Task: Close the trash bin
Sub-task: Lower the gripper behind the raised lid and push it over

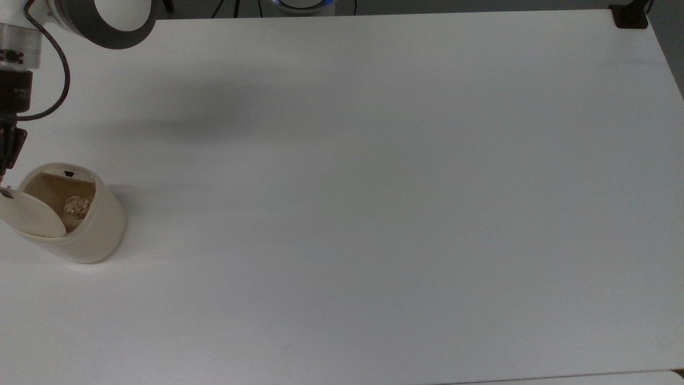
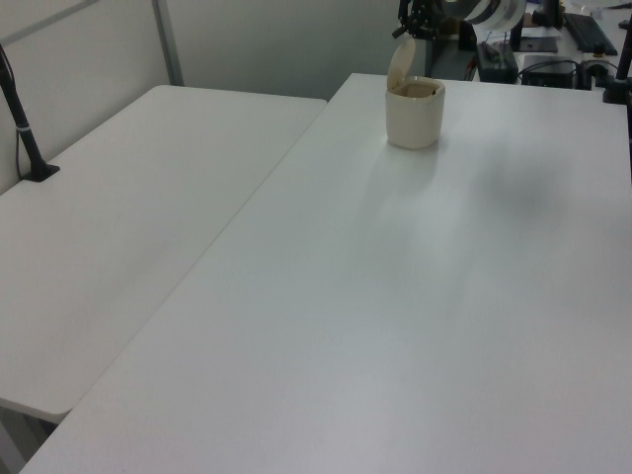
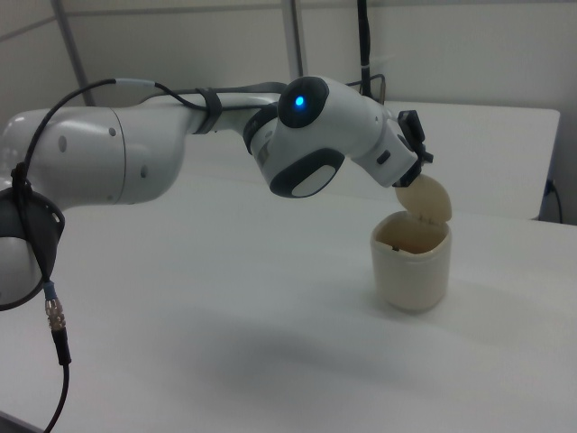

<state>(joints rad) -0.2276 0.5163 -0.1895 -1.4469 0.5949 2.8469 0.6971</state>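
Two white worktops show up in the left view, butted side by side: the main worktop (image 2: pixel 415 296) that carries everything, and a second one (image 2: pixel 128 217) to the left view's left with nothing but a black post (image 2: pixel 25 128) clamped at its far edge.

Next biggest is the one robot arm (image 3: pixel 180 162), white with grey joints and a blue light glowing on one link. It reaches across the right view from left to right, with a black cable (image 3: pixel 50 298) hanging off it near the right view's left edge.

Then one trash bin (image 3: pixel 412 266), cream-beige, standing upright on the main worktop. In the top view it sits at the far left edge, about halfway down; in the left view it's at the far end of the main worktop. Its one lid (image 3: pixel 426 200) is hinged up and standing open, so we can see straight inside from above.

The one gripper (image 3: pixel 416 155) is dark and sits right at the top edge of the raised lid, touching it or just shy of it, we honestly can't say which. We also can't tell how wide its fingers are.

Inside the bin there's one crumpled brownish wad (image 1: pixel 77 206). Smallest of all, we count two little black marks in the top view: one on the bin's rim (image 1: pixel 68 173) and one at the lid's edge (image 1: pixel 5 194).
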